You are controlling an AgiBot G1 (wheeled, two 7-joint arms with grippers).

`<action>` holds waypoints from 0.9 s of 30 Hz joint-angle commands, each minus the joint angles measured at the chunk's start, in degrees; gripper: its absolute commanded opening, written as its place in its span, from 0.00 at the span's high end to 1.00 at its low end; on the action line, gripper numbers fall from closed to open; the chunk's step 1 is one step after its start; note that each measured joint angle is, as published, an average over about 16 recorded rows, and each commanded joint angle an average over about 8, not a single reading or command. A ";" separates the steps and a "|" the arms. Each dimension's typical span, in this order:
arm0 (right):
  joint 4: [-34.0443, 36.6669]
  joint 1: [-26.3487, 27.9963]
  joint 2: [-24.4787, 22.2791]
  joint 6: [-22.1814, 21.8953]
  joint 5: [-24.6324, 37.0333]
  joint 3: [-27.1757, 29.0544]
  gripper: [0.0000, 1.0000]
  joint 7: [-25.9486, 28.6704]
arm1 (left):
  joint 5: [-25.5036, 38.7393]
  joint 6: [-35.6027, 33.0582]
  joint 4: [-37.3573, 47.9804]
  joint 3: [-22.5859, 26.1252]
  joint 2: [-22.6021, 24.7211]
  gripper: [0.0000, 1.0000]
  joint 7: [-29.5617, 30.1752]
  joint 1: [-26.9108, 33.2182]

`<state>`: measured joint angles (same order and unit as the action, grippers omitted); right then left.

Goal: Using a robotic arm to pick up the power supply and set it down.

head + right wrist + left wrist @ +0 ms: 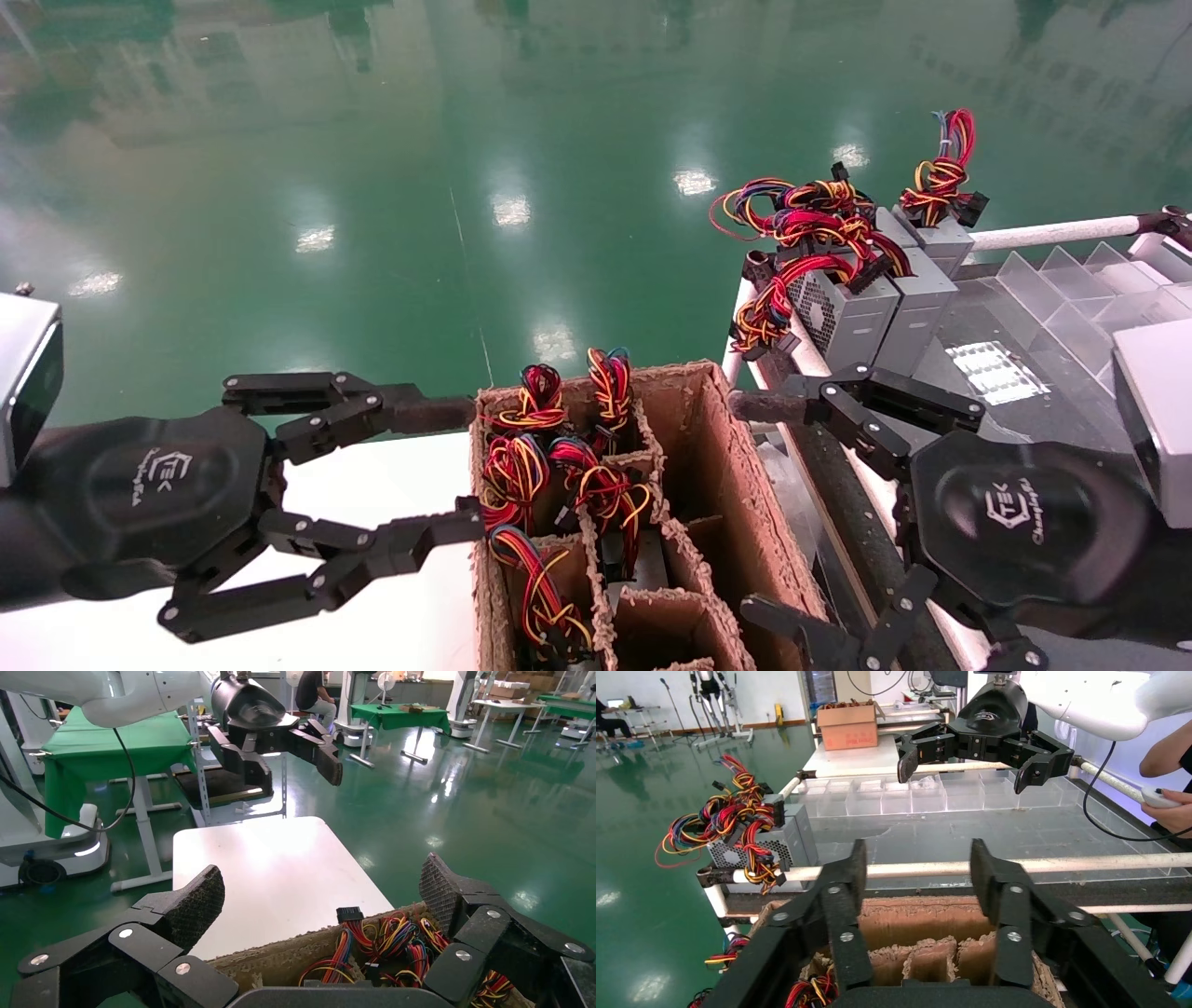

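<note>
A brown cardboard box [717, 485] with paper walls inside sits between the two arms. Power supplies stand in its little rooms, and only their wire bundles [521, 466] of red, yellow and black poke out on top. The rooms on the robot's right side of the box look empty.

The left pincer [438, 471] hangs just beside the box's left wall, half open and holding nothing. The right pincer [759, 508] hangs at the box's right wall, spread wide and empty. Neither one touches a power supply yet.

More power supplies [875, 308], grey metal boxes with tangled wires, already stand on the glass-topped bench [987, 326] to the right, next to clear plastic dividers [1071, 289].

I think the wires are the tricky part. A pincer could pinch only loose wires, not the metal box, and then the box could slip. Wires could also snag on the soft paper walls and drag the whole box up.
</note>
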<state>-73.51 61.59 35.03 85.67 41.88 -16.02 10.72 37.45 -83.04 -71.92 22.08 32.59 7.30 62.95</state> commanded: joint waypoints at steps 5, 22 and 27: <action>0.00 0.00 0.00 0.00 0.00 0.00 0.00 0.00 | 0.00 0.00 0.00 0.00 0.00 1.00 0.00 0.00; 0.05 -0.02 -0.01 -0.06 0.05 -0.01 0.00 0.01 | 0.00 0.00 0.00 0.00 0.00 1.00 0.00 0.00; 0.70 -0.13 -0.01 -0.72 0.65 -0.14 0.00 0.04 | 0.00 0.00 0.00 0.00 0.00 0.44 0.00 0.00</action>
<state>-72.56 61.48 35.00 84.82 42.75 -16.20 10.70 37.45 -83.04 -71.91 22.08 32.59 7.30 62.95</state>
